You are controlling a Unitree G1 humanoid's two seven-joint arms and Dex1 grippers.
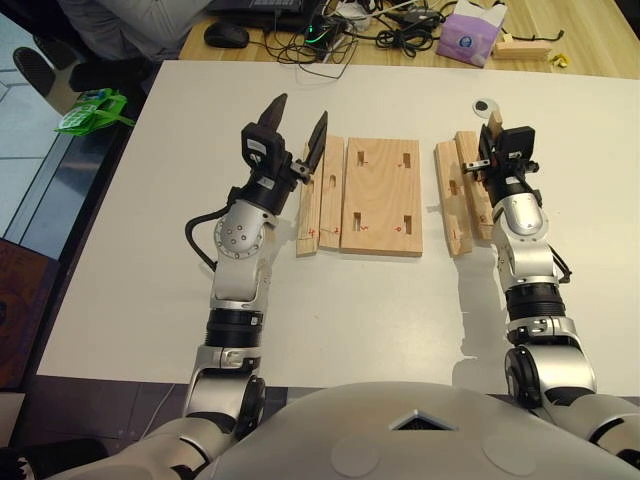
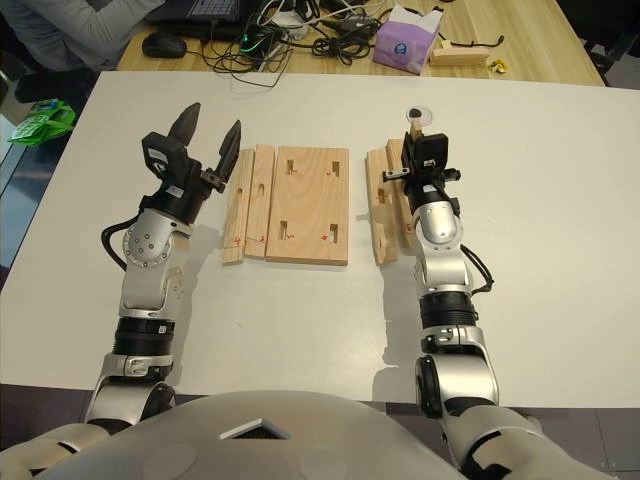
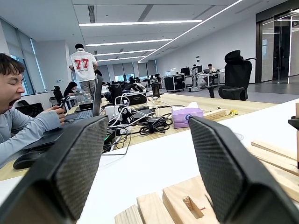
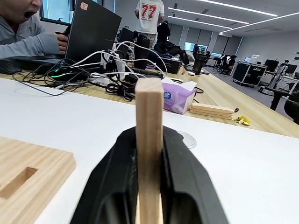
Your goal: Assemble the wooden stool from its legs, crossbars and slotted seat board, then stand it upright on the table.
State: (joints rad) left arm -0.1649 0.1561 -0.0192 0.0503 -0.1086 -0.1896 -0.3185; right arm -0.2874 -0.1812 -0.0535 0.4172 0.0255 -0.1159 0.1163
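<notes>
Left eye view puts the slotted seat board flat on the table, long axis pointing away from the robot, between the arms, right jaws pinching a crossbar just to its right, left jaws spread by the legs at its left.

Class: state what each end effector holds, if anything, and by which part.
Right end effector: shut on a wooden slat, pinched by opposite sides, one end protruding upward. Left end effector: open, holding nothing.
</notes>
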